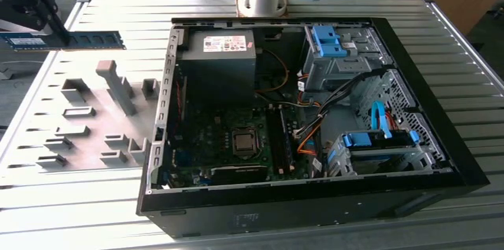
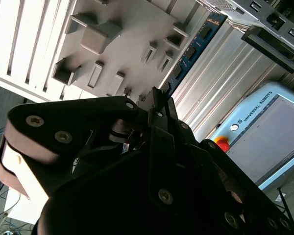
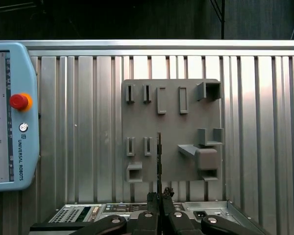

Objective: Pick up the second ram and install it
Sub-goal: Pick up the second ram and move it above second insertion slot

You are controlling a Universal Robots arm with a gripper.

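At the upper left of the exterior view, the black gripper (image 1: 61, 35) is clamped on the second ram (image 1: 94, 40), a thin blue-green circuit-board stick held level in the air. Below it, a flat grey plastic holder plate (image 1: 39, 108) with raised blocks lies on the ribbed metal table (image 1: 79, 209). Across the centre and right, the open black computer case (image 1: 315, 206) shows a dark green motherboard (image 1: 212, 138), long black memory slots (image 1: 280, 138) and blue plastic drive brackets (image 1: 378, 139). In the first wrist view the fingers (image 3: 152, 198) pinch the stick (image 3: 159, 156) edge-on, seen against the grey plate.
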